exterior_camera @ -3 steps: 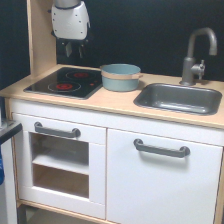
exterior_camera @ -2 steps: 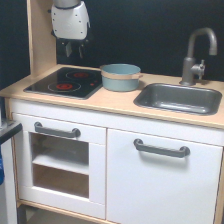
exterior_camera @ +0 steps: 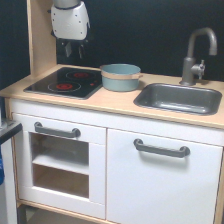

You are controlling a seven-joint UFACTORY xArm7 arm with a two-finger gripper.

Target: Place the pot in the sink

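The pot [exterior_camera: 120, 77], light blue-grey with a tan band near its rim, stands upright on the wooden counter between the stove and the sink. The sink [exterior_camera: 179, 98], a dark grey basin, lies to the exterior view's right of the pot, with a curved grey faucet [exterior_camera: 196, 53] behind it. My gripper [exterior_camera: 73, 51] hangs from a white arm above the back of the stove, to the left of the pot and apart from it. Its dark fingers point down and hold nothing; I cannot make out whether they are open or shut.
A black stove top [exterior_camera: 67, 82] with red rings lies on the counter's left part. A tall wooden side panel [exterior_camera: 39, 35] rises behind it. White cabinet doors with grey handles [exterior_camera: 161, 149] are below the counter.
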